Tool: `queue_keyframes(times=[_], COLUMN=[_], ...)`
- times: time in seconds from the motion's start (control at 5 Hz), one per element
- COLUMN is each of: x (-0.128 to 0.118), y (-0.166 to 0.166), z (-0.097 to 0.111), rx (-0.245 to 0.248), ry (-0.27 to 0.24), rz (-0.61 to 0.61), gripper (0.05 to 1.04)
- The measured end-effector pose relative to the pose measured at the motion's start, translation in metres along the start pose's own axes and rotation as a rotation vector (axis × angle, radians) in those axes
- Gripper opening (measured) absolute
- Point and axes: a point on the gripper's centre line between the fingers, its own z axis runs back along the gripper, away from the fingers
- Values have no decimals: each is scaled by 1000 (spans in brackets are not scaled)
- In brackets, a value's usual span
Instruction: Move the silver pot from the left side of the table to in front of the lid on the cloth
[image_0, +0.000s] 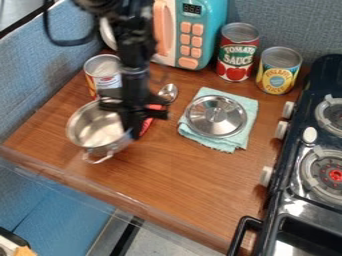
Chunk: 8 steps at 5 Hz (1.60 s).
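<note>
The round silver metal pot (85, 131) sat before the teal toy microwave (215, 25), the black robot gripper (137, 131) by its rim; spread or pinching, I couldn't tell. Seemingly mid-grasp, it needed a secure hold.

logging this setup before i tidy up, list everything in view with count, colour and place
toy microwave: 1, teal and peach, back
cans: 3; red-green and yellow-blue right of microwave, white-topped at left
pot: 1, silver, left
lid: 1, silver, on cloth
cloth: 1, light teal, centre right
spoon: 1, silver, behind gripper
spoon's handle: red, partly hidden, beside gripper
stove: 1, black and silver, right, 2 burners showing
counter: 1, brown wood, middle
partitions: blue-grey, back and left
arm: 1, black, from top
gripper: 1, black, at pot's right side
</note>
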Motion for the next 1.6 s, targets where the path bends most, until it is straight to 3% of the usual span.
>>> queue_keyframes(times=[0.4,0.6,1.2,1.4,1.6], x=[-10,-24,-44,-42,-41], y=[-80,-108,-116,-117,-118], z=[11,9,-23,-34,-31], rx=[7,20,-3,-9,-9], ry=[-62,-65,82,115,97], rz=[-214,-287,-268,-275,-265], gripper=[73,73,101,300,558])
